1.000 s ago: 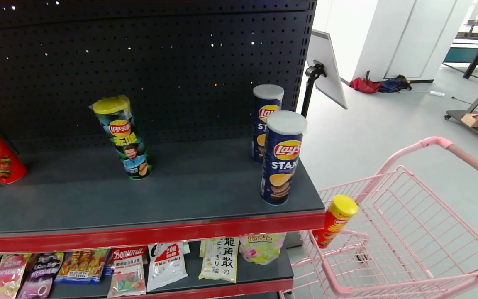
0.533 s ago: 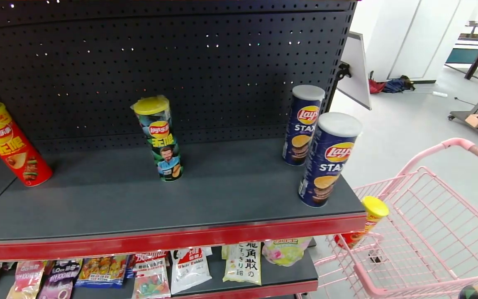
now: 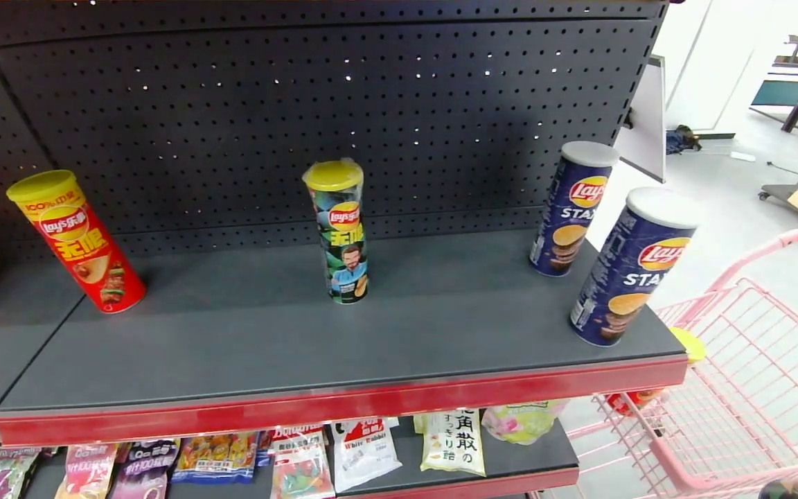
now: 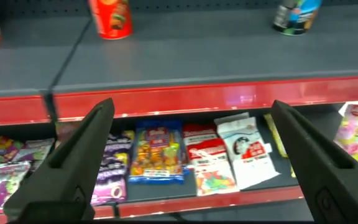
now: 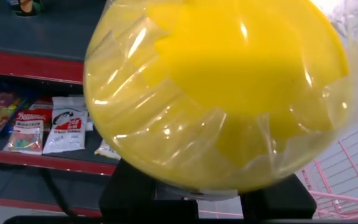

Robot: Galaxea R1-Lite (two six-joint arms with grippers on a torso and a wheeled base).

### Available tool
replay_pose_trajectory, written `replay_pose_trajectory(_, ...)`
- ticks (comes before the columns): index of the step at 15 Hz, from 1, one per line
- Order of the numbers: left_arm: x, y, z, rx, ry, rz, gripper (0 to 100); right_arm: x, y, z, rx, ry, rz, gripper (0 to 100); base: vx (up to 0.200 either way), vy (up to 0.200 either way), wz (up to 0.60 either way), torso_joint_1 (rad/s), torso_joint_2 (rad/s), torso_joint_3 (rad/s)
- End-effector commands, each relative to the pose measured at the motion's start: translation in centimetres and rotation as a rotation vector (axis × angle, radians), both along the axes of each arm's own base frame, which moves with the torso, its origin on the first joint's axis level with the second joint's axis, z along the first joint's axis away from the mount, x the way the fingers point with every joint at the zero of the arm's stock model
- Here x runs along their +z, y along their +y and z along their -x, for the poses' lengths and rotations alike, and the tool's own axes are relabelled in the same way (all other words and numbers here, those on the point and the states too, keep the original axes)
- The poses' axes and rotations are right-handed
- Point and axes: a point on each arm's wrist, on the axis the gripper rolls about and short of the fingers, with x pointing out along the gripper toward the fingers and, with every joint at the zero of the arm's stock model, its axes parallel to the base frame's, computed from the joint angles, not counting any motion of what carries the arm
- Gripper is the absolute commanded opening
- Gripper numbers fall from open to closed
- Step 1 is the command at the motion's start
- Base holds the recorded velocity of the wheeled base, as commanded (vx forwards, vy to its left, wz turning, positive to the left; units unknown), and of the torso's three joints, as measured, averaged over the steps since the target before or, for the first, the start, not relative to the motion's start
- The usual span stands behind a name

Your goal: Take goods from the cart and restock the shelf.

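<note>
Black perforated panels back a dark grey shelf board with a red front edge (image 3: 343,402), and a pink wire cart (image 3: 752,388) stands beside its right end. On the board stand a red tube can with a plain yellow lid (image 3: 77,239) at the left, a green and blue tube can (image 3: 340,232) in the middle, and at the right a far dark blue tube can with a grey lid (image 3: 572,208) and a near dark blue tube can (image 3: 631,267), which is very close to the front right corner. The right gripper (image 5: 207,202) is closed around a tube can with a film-wrapped yellow lid (image 5: 222,93). In the head view another can, a red one, sits just beyond that corner, lower than the red edge and in the cart, with its body partly hidden. The left gripper (image 4: 191,162) hangs before a lower shelf of snack bags (image 4: 160,155), its fingers spread wide with nothing between them. The main danger, I think, is on the way up: the lid could strike the red edge from below and the can could twist in the grip, more so because the film looks slippery. If the can goes in near the corner, it or the arm may push the near dark blue tube can off the board. A tall narrow can may also topple if it is released while tilted.
</note>
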Motion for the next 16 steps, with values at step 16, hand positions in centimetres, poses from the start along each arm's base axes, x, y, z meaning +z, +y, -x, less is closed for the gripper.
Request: replay_pose_trajectory(16, 8.4, -0.4, -0.6, -0.215, -0.014, 0.032, 100, -0.4, 0.1, -0.2, 0.039, 0.022, 0.004, 0, 0.000, 0.063, 0.00, 0.001, 0.00, 0.001)
